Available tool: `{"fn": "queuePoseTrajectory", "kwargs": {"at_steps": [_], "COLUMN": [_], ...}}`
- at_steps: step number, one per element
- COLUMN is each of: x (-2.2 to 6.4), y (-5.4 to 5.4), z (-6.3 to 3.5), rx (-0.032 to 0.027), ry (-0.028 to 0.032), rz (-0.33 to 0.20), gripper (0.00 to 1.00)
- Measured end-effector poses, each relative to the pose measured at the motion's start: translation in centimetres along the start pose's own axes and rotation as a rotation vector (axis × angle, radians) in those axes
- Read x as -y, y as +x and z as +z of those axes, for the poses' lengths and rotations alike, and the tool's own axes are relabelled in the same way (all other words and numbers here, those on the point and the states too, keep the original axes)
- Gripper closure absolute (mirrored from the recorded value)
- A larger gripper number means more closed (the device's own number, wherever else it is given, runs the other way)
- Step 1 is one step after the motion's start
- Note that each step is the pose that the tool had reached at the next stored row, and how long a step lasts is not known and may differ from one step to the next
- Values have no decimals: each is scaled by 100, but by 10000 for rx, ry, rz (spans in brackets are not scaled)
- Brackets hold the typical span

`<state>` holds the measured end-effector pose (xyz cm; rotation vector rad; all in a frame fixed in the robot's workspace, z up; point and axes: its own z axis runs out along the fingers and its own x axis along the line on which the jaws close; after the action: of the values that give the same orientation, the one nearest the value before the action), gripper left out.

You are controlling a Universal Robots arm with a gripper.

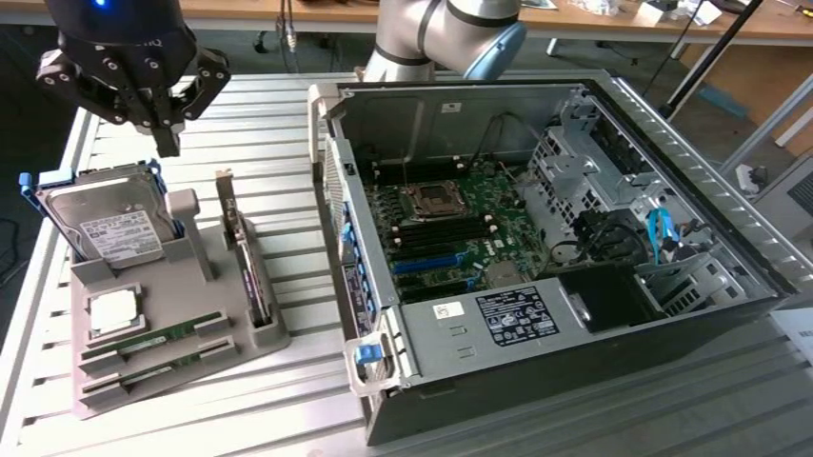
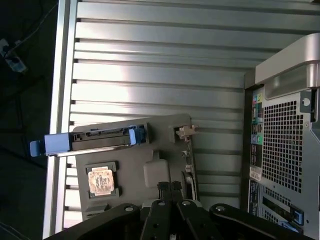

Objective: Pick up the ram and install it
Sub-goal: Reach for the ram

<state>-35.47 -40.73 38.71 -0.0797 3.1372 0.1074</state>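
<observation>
A ribbed metal table carries the whole scene, with wooden benches across the top of the frame. At the exterior view's upper left hangs the gripper, its fingers pressed together on nothing, above the back end of a grey holder. In that holder, at the left of the frame, a hard drive stands in a blue caddy with a processor chip below it. At the lower left the ram lies in a groove beside its twin, well apart from the gripper. An expansion card stands on edge along the holder's right side.

The ram looks light, stiff and thin, and probably fragile. The safest hold is likely across its flat faces near mid-length, clear of the contact edge.

The open computer case fills the right, motherboard exposed.
</observation>
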Motion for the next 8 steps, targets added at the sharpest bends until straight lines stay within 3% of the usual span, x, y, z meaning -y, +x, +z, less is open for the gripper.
{"fn": "queuePoseTrajectory", "kwargs": {"at_steps": [1, 8], "x": [0, 25], "y": [0, 4], "z": [2, -1], "rx": [-95, -112], "ry": [-5, -6], "rz": [6, 7], "gripper": [89, 89]}}
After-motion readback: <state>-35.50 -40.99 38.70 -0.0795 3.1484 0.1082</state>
